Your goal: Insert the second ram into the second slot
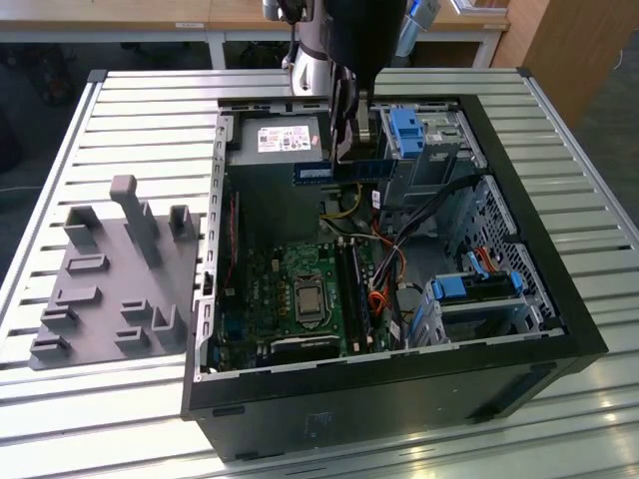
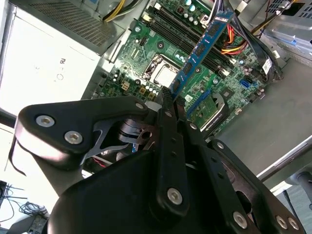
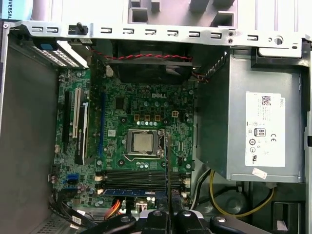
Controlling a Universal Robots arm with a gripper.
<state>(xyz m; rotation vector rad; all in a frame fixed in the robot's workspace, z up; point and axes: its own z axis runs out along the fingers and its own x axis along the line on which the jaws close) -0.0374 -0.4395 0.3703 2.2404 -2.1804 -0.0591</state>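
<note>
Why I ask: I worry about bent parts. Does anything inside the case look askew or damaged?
Nothing stands out. The pincer holds the second ram above the motherboard, and the stick looks straight and unbent. Another blue stick lies level in its slot on the board.

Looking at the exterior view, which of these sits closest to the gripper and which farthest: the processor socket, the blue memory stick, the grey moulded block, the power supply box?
1. Second ram, the blue stick: clamped in the gripper.
2. Power supply box: just to the exterior view's left of the gripper.
3. Processor socket: down on the motherboard.
4. Grey moulded block: outside the case, far on the exterior view's left.
</note>
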